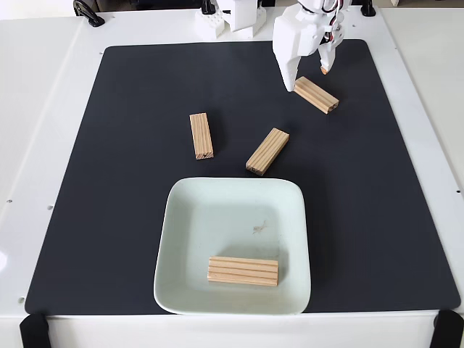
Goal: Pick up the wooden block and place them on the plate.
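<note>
Hovering tool [307, 81] — fingers spread — hiding the far wooden block's [317, 96] upper end, arm cropped at top edge.

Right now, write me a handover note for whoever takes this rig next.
Gripper: open, empty, fingers straddling the far end of the far-right wooden block on the black mat, nothing lifted.
Done: one wooden block lies flat in the mint-green plate, near its front edge.
Left: three blocks on the mat: the one at the gripper, the upright-lying block left of centre, and the slanted block just beyond the plate's far rim.
</note>
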